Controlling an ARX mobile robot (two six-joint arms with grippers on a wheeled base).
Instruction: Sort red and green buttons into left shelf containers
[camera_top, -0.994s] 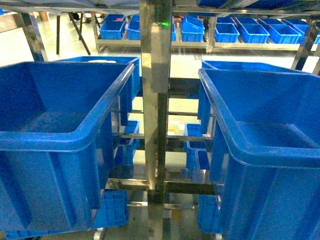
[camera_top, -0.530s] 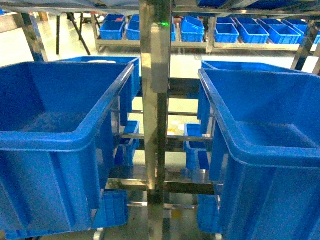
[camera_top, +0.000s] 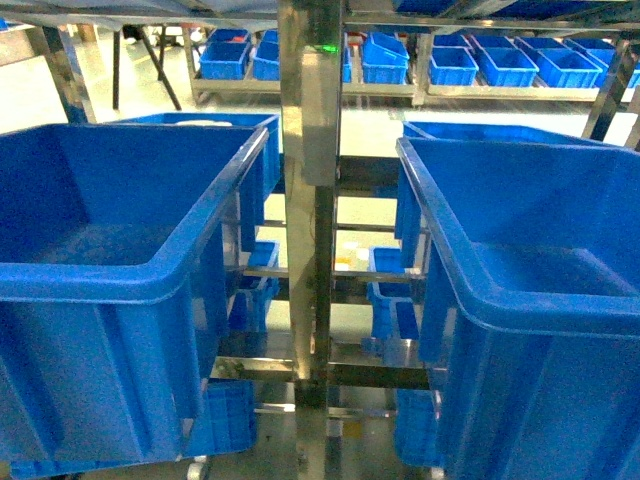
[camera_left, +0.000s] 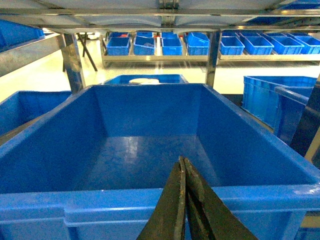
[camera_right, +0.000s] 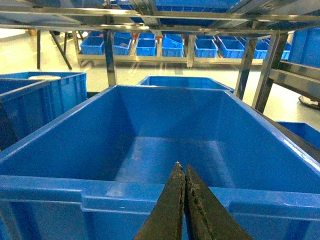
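Observation:
No red or green button shows in any view. A large deep blue container (camera_top: 130, 278) stands on the left shelf, and its visible floor is bare. My left gripper (camera_left: 182, 160) is shut with nothing between its fingers, and its tips sit just over the near rim of this container (camera_left: 100, 200). A second large blue tub (camera_top: 470, 300) stands on the right. My right gripper (camera_right: 181, 166) is shut and empty at the near rim of that tub (camera_right: 75, 187). Neither gripper appears in the head view.
A steel shelf post (camera_top: 312, 200) rises between the two tubs. More blue tubs stand behind them, one holding a white object (camera_left: 144, 80). Small blue bins (camera_top: 385, 290) sit on lower shelves. A far rack carries rows of blue bins (camera_top: 400, 62).

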